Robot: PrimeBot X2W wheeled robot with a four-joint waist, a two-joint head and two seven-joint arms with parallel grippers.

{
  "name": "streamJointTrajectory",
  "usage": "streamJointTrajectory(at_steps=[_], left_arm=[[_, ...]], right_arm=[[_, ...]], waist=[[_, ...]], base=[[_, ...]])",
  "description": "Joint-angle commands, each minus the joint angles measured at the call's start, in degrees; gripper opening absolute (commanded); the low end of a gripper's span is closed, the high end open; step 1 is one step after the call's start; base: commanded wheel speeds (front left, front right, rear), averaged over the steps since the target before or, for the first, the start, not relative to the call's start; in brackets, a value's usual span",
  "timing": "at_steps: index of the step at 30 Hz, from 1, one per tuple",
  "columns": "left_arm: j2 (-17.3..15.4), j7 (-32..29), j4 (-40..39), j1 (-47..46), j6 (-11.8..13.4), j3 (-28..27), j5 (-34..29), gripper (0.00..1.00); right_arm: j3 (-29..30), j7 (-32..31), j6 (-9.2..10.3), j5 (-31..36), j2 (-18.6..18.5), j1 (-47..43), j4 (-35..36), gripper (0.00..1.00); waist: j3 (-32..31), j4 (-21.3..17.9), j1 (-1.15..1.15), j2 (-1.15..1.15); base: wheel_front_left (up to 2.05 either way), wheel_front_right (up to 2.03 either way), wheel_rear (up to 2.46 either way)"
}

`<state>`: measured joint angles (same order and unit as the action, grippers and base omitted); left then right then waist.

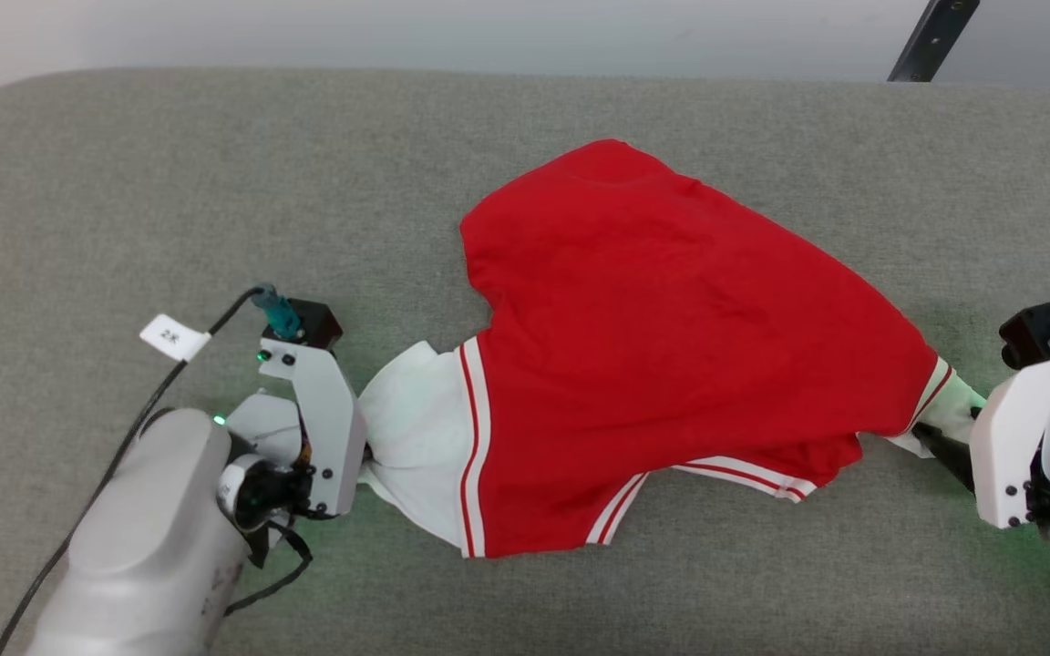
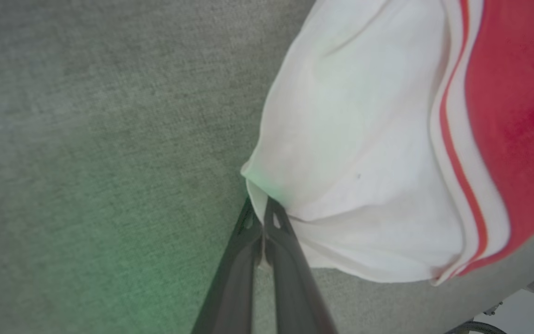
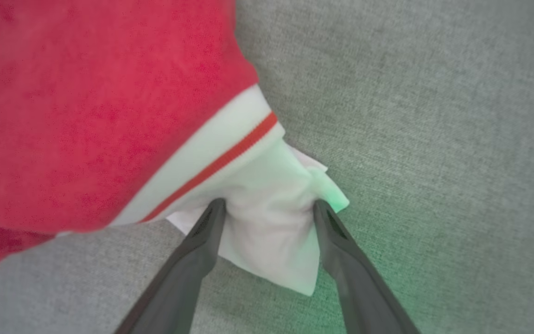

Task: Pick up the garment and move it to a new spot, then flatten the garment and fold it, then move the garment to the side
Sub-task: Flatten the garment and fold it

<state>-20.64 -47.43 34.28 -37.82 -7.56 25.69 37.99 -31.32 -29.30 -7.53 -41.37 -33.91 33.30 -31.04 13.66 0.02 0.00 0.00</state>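
The garment lies spread, red back upward, in the middle of the grey cushioned surface, stretched between the two arms. The left forearm reaches in from the near left corner, its wrist turned inward and held low. The left gripper has its jaws pressed together on the tip of the white sleeve. On the far side the right gripper lies low too, its jaws wide apart, one finger on each side of the bunched opposite sleeve.
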Motion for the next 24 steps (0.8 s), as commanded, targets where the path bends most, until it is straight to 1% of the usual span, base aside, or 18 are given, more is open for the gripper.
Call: streamJointTrajectory(at_steps=[1, 2, 5, 10, 14, 18, 22, 24], left_arm=[[0.05, 0.23, 1.93, 0.59, 0.34, 0.6, 0.07, 0.0], [0.19, 0.39, 2.19, 0.55, 0.33, 0.68, 0.38, 0.0], [-0.26, -0.2, 2.76, -0.11, 0.28, 0.99, 1.06, 0.0], [-1.86, -0.54, 2.37, -2.87, 0.2, 1.03, 1.43, 0.0], [-3.04, -1.52, 1.17, -5.24, 0.18, 0.84, 1.61, 0.0], [-4.04, -2.18, 0.1, -7.91, 0.18, 0.53, 1.58, 0.0], [-4.98, -2.65, -1.05, -11.36, 0.17, 0.41, 1.32, 0.0], [-5.62, -2.71, -1.37, -13.36, 0.17, 0.72, 0.66, 0.0]], right_arm=[[-1.0, -0.66, 0.07, -0.69, 1.5, 0.19, -1.48, 0.05], [-1.48, -1.02, 0.07, -1.04, 1.76, 0.76, -1.86, 0.0], [-2.24, -2.27, 0.07, -3.19, 1.66, 1.7, -2.69, 0.0], [-2.14, -4.26, 0.06, -7.55, 0.06, 4.17, -0.86, 0.0], [-0.84, -5.88, 0.06, -11.7, -0.7, 5.65, 1.17, 0.0], [1.09, -6.86, 0.06, -15.91, -0.5, 7.8, 3.47, 0.0], [3.51, -7.27, 0.06, -19.48, 0.45, 10.52, 4.27, 0.0], [4.52, -6.7, 0.06, -19.88, 0.88, 12.23, 4.12, 0.0]], waist=[[0.13, 0.36, 0.0, 0.0], [0.05, 0.41, 0.0, 0.0], [-0.73, 0.45, 0.0, 0.0], [-2.69, 0.15, 0.0, 0.0], [-4.6, -0.15, 0.0, 0.0], [-6.95, -0.38, 0.0, 0.0], [-9.33, -0.67, 0.0, 0.0], [-10.59, -0.76, 0.0, 0.0]], base=[[0.0, 0.0, 0.0], [0.0, 0.0, 0.0], [0.0, 0.0, 0.0], [0.0, 0.0, 0.0], [0.0, 0.0, 0.0], [0.0, 0.0, 0.0], [0.0, 0.0, 0.0], [0.0, 0.0, 0.0]])
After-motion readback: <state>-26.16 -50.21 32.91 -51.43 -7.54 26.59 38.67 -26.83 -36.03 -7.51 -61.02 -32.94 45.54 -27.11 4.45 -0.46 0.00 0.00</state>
